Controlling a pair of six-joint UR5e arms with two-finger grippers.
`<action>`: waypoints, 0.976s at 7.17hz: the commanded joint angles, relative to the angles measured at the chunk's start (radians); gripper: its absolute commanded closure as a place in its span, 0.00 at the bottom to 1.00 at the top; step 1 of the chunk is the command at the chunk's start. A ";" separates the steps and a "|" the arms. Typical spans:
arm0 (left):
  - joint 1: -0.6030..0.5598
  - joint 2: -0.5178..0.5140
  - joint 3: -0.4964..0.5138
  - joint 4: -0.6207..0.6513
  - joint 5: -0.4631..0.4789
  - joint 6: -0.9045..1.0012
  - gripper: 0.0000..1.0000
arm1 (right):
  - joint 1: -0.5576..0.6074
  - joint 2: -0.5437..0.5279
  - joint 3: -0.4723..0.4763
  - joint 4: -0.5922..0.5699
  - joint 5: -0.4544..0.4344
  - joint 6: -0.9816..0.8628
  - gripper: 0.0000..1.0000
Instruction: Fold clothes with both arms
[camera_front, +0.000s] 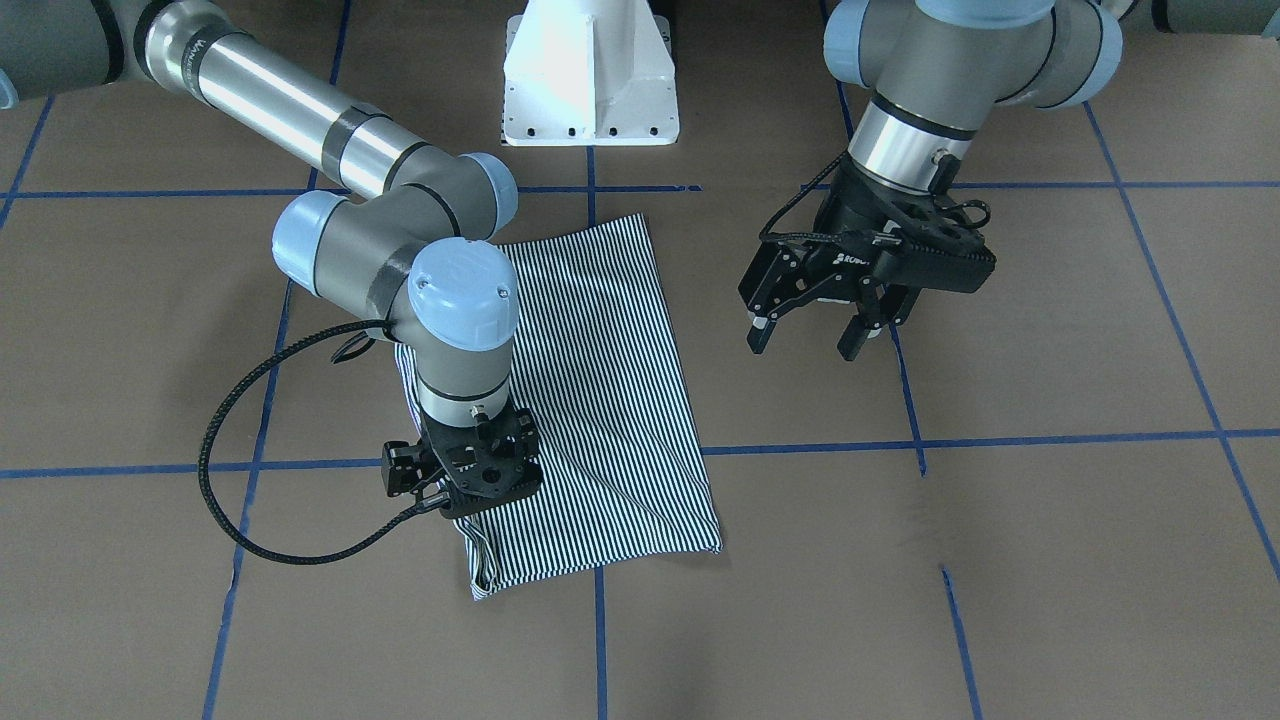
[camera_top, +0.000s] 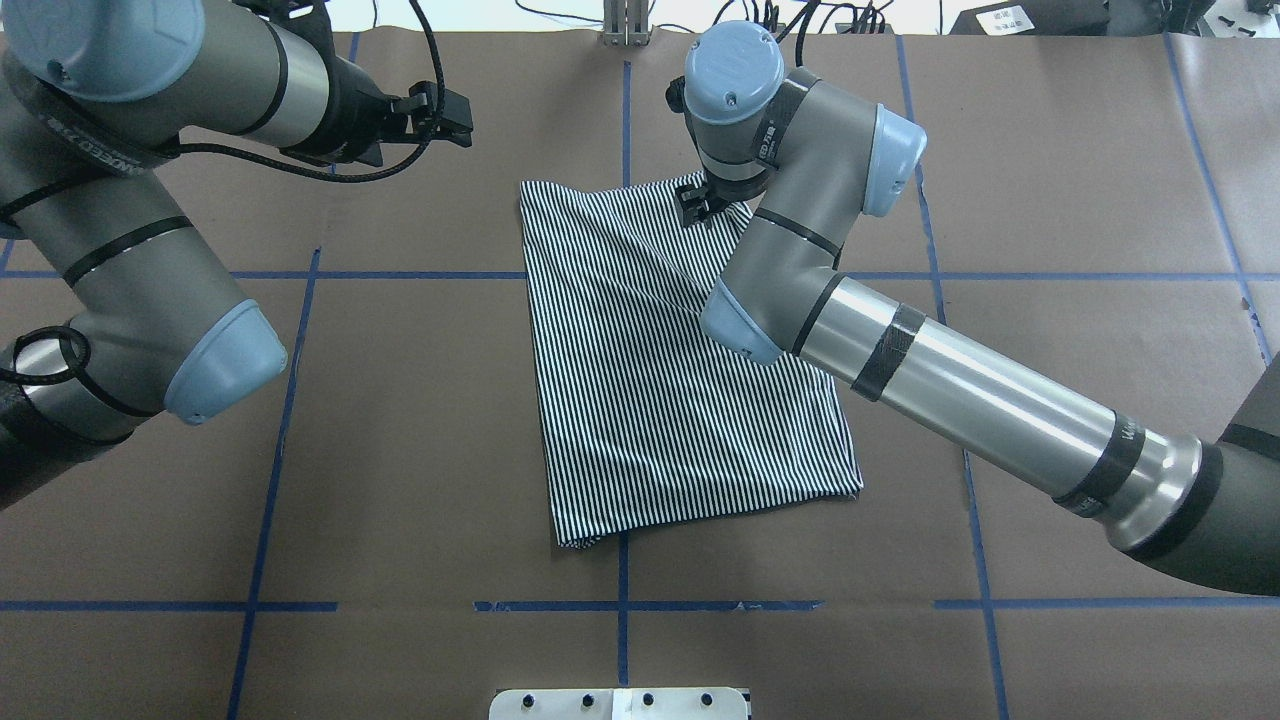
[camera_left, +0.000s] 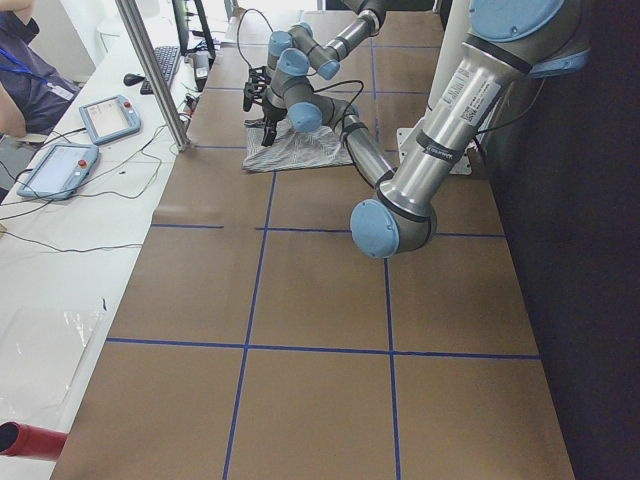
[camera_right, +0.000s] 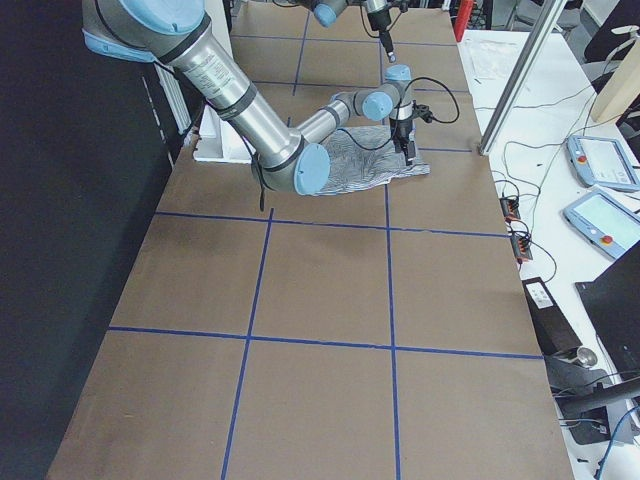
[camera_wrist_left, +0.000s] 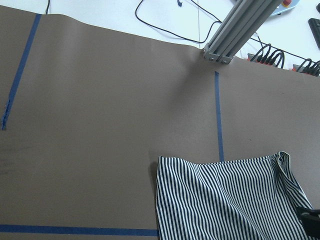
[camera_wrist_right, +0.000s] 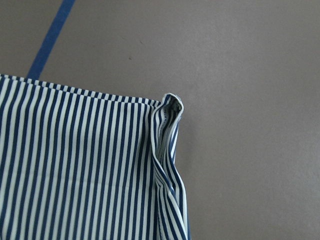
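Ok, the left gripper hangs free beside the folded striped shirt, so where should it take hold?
Probably the far left corner of the shirt. It lies flat with bare table on two sides, so the open left gripper could drop from above, straddling the edge, opposite the right gripper near the other far corner.

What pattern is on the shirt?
The shirt has thin navy-and-white stripes; the right wrist view shows it best.

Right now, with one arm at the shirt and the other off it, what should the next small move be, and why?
Probably bring the left gripper across and down to the striped shirt's free far corner. It hangs open over bare table, while the right gripper is at the other far corner, so a two-arm fold needs that second hold.
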 joint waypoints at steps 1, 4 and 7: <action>-0.002 -0.001 -0.019 0.002 -0.004 -0.001 0.00 | -0.004 -0.002 -0.030 0.005 -0.001 -0.011 0.00; 0.000 0.000 -0.031 0.003 -0.005 -0.006 0.00 | -0.006 -0.003 -0.049 0.006 -0.004 -0.029 0.00; 0.000 0.002 -0.030 0.003 -0.005 -0.006 0.00 | -0.006 -0.002 -0.122 0.095 -0.009 -0.031 0.00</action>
